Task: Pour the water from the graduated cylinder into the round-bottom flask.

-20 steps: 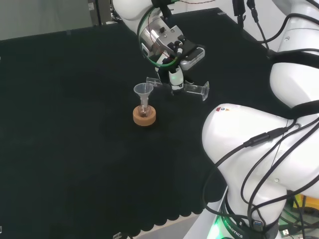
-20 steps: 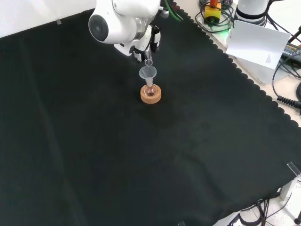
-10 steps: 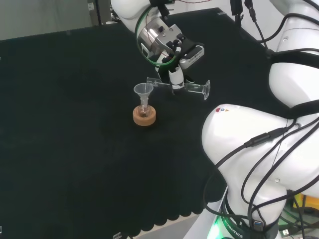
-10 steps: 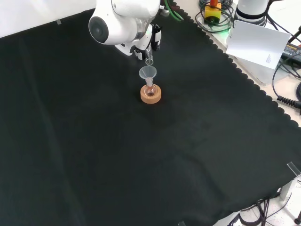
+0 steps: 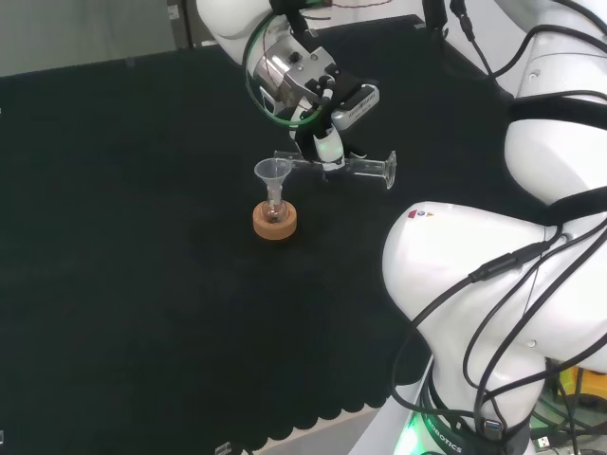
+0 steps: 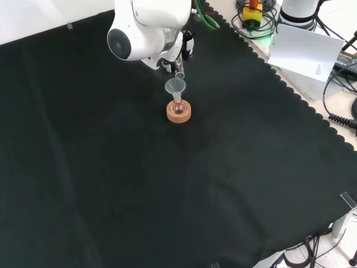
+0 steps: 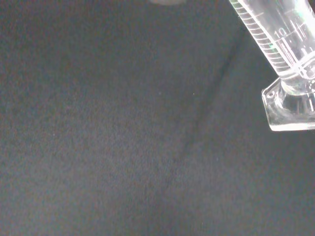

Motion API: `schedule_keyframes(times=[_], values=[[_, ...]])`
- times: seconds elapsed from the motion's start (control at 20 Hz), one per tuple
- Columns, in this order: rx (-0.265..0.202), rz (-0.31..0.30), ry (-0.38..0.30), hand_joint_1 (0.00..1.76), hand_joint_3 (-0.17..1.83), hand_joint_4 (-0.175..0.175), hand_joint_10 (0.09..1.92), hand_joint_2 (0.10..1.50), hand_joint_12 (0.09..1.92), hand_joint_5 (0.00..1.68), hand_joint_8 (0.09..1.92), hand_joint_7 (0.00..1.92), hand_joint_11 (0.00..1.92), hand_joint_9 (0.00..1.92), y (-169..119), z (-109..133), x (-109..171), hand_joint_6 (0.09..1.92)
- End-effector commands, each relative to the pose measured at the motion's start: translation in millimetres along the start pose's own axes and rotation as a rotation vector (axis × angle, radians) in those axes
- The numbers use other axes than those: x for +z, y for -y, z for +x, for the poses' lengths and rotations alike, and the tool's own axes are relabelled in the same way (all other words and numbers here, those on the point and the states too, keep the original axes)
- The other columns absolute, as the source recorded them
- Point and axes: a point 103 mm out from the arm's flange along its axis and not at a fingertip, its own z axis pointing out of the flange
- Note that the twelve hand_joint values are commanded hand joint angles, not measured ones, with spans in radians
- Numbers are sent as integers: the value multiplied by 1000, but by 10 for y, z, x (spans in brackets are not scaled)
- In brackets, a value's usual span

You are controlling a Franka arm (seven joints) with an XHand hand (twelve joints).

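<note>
- Cylinder (image 5: 356,167): clear, graduated, lying almost level in the air above the cloth (image 5: 142,237). In the head view its mouth end points left and its flat foot points right.
- Cylinder mouth: in the head view it sits just above the middle of the far rim of the funnel (image 5: 273,172). In the front view the mouth shows as a small clear ring just above the far rim of the funnel (image 6: 175,86).
- Cylinder contents: cannot be told from any view.
- Hand (image 5: 327,142): black and white, holding the cylinder at mid-length, fingers curled round the tube from above. In the front view the hand (image 6: 184,49) comes in from the top, partly behind the white link (image 6: 146,28) with its round grey cap.
- Funnel: clear, upright, its stem set in the neck of the flask (image 5: 275,214).
- Flask: small, round-bottomed, seated upright in a cork ring (image 5: 275,224). In the front view the flask (image 6: 178,108) shows a faint pinkish tint inside the ring (image 6: 179,112).
- Flask position: mid-cloth in the head view, left of the arm's large white links; toward the far side of the cloth in the front view.
- Wrist view: the lower tube of the cylinder (image 7: 280,46) with printed graduations and its clear foot show, tilted over bare cloth (image 7: 123,137).
</note>
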Motion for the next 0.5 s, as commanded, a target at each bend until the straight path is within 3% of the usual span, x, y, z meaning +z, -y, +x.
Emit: schedule_keyframes(times=[0.05, 0.5], values=[[10, 26, -2, 1248, 0, -175, 87, 1146, 738, 902, 1100, 940, 1275, 1483, 13, 4, 3, 1111], [41, 63, 7, 1248, 0, -175, 87, 1147, 737, 901, 1101, 939, 1276, 1485, 37, 2, -37, 1112]])
